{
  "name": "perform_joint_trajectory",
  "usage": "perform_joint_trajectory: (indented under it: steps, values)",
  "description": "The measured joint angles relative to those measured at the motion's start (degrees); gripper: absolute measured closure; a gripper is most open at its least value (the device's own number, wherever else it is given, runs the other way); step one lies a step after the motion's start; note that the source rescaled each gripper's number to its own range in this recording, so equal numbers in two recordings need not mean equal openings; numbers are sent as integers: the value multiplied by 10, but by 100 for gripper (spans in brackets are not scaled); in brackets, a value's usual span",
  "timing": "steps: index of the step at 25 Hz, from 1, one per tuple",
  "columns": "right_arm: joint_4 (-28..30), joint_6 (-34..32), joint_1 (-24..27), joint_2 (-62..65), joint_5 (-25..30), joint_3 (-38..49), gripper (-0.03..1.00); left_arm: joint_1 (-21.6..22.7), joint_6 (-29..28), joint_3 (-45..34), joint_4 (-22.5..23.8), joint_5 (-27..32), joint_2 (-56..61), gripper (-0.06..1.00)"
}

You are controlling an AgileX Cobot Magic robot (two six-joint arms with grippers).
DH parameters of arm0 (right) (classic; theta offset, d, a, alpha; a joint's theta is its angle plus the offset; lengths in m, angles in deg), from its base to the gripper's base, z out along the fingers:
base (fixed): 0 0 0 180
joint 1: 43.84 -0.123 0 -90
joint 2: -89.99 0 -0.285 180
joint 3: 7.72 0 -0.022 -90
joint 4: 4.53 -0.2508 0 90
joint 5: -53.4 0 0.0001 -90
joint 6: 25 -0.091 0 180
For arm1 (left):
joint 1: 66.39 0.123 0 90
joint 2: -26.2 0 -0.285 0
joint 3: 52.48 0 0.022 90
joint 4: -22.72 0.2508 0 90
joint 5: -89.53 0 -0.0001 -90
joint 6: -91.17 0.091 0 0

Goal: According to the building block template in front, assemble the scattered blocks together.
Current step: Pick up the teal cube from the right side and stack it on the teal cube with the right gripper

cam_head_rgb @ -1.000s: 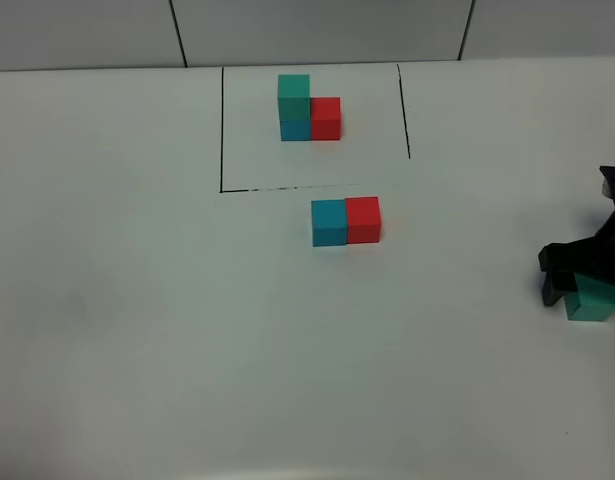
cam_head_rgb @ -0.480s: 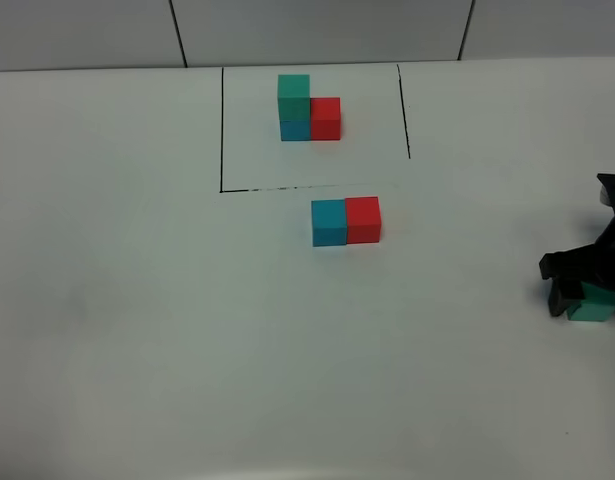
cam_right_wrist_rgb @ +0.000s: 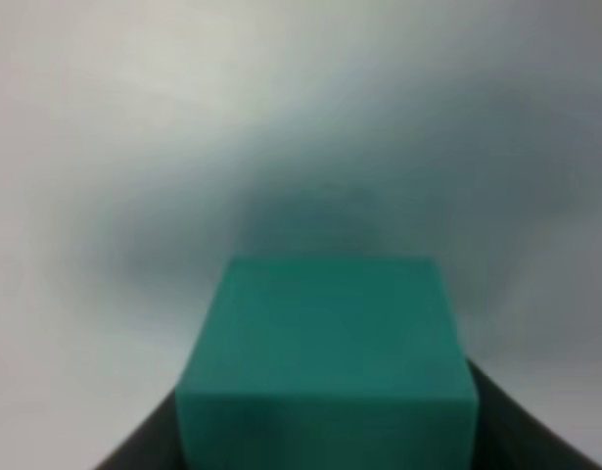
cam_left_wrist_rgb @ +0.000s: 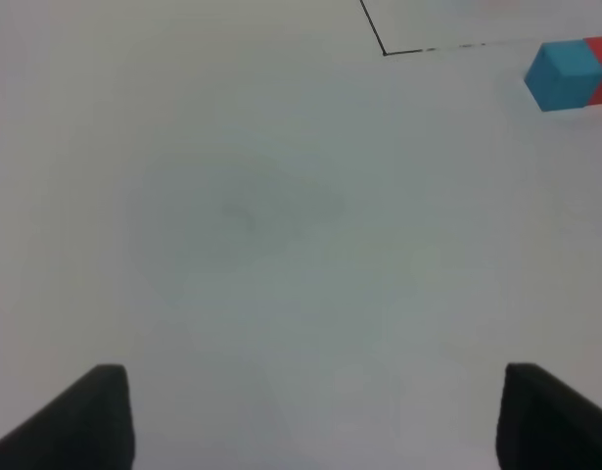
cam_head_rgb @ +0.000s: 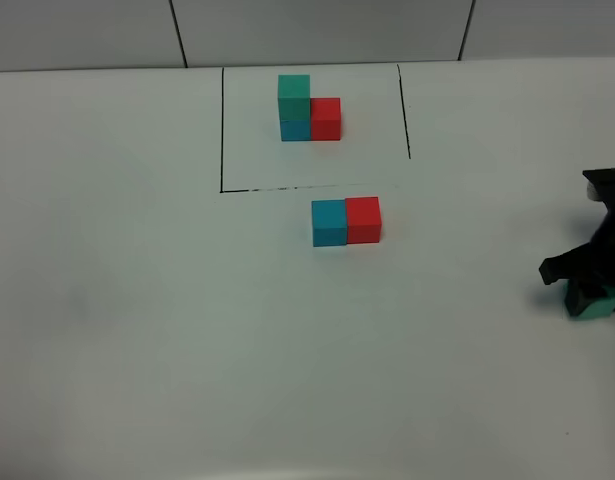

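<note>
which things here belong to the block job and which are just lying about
In the job:
building block template
blue cube
red cube
green cube
right gripper, around the green cube

Just there:
left gripper, open, idle
table

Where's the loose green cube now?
In the high view, the green cube is at the far right, straddled by the right gripper, well right of the blue cube and red cube.

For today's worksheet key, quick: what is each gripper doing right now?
Left gripper: open, holding nothing.
Right gripper: closed on the green block, it seems.
</note>
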Motion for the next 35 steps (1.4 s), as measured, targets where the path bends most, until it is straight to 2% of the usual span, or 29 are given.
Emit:
perform_joint_trajectory:
  steps: [4, 8, 10, 12, 18, 25, 28, 35]
  values:
    - [49, 158, -74, 40, 41, -50, 95, 0, 0, 0, 0, 0, 0, 3]
    - [56, 359, -164, 43, 97, -124, 95, 0, 0, 0, 0, 0, 0, 3]
    - [56, 424, -206, 29, 118, -164, 95, 0, 0, 0, 0, 0, 0, 3]
    - [55, 458, -236, 2, 138, -213, 95, 0, 0, 0, 0, 0, 0, 3]
    - [31, 483, -284, -115, 231, -379, 95, 0, 0, 0, 0, 0, 0, 3]
    - [11, 482, -307, -217, 243, -548, 95, 0, 0, 0, 0, 0, 0, 3]
    - [11, 482, -314, -239, 243, -578, 95, 0, 0, 0, 0, 0, 0, 3]
    - [12, 485, -328, -264, 245, -588, 95, 0, 0, 0, 0, 0, 0, 3]
